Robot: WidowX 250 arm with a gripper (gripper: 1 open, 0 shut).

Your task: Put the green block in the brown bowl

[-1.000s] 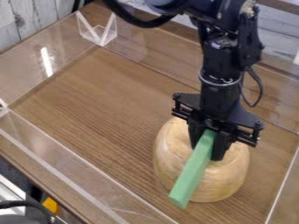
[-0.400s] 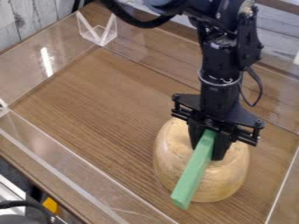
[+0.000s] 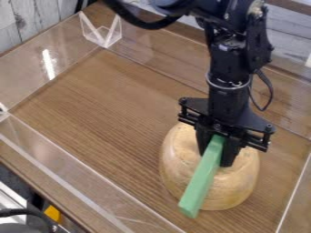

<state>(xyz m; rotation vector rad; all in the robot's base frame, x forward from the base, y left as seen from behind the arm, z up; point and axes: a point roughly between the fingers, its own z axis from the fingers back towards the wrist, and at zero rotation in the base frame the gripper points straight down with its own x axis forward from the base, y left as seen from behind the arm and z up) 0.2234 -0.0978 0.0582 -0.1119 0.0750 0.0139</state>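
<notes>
Gripper [image 3: 224, 138] is clamping the upper end of the long flat bright green block [image 3: 205, 175], and we're dangling it slantwise over the tan speckled wooden bowl [image 3: 239, 178], lower right, probably so it drops inside.

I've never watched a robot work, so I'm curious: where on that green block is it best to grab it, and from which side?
Near its upper end, from straight above, across the thin width. The green block is a long, flat bar, so narrow faces fit between the gripper easily. That is how it is held now: the gripper points down, shut on the top end, with the bar slanting down across the bowl.
</notes>
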